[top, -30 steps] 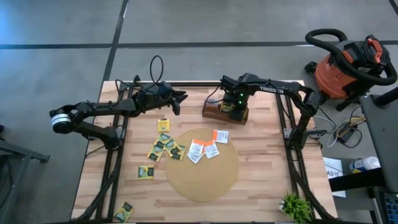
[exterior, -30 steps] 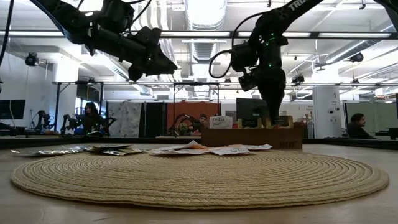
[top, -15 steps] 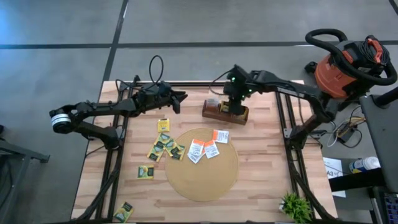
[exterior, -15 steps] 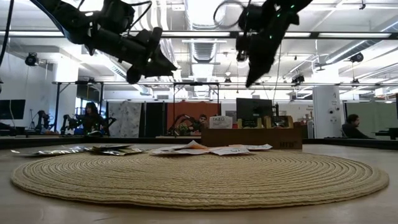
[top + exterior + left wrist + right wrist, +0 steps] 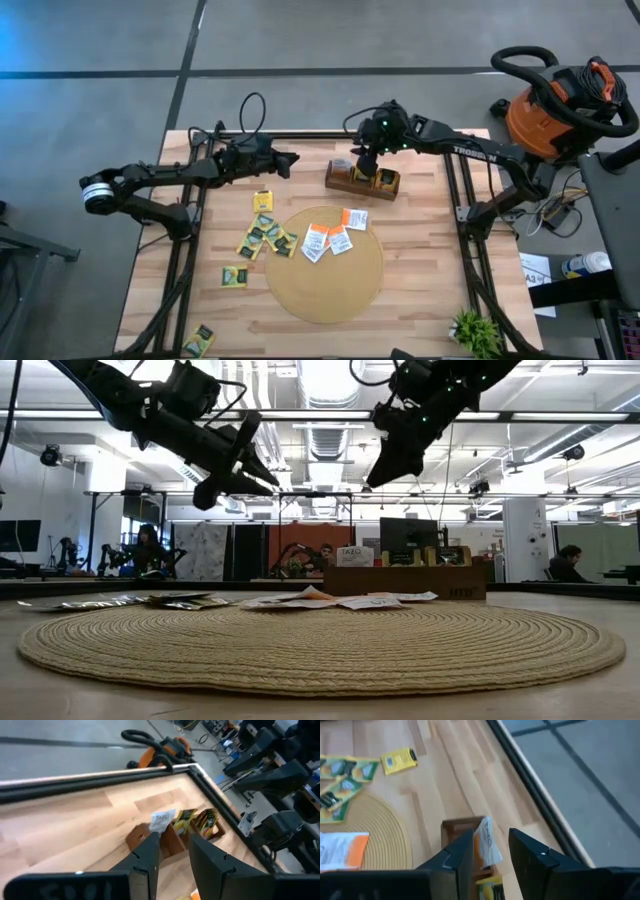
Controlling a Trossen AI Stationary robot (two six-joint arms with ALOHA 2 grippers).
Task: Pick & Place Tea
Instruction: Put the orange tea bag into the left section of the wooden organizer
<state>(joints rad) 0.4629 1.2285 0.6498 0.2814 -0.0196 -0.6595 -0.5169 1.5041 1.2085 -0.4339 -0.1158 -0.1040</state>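
The tea sachets lie flat on the table. Yellow-and-green ones (image 5: 264,232) are left of the round mat, and orange-and-white ones (image 5: 331,239) lie on the mat's far part. The long brown wooden box (image 5: 391,184) stands behind the mat, with a white sachet (image 5: 486,844) and yellow ones (image 5: 198,821) upright in its compartments. My right gripper (image 5: 361,160) (image 5: 385,468) hangs open, high above the box's left end, holding nothing. My left gripper (image 5: 289,160) (image 5: 243,472) hovers open in the air, left of the box, above the table's far part.
The round tan mat (image 5: 325,268) (image 5: 320,642) fills the table's middle. Single yellow sachets lie near the left edge (image 5: 234,277) and the near left corner (image 5: 200,340). A small green plant (image 5: 475,332) stands at the near right corner. A black frame (image 5: 465,215) borders the table.
My right gripper has risen out of the wooden box, moved a little toward the table's left and far edge, and tipped from pointing straight down to slanting. The sachets in the box have stayed. My left gripper has turned slightly in place.
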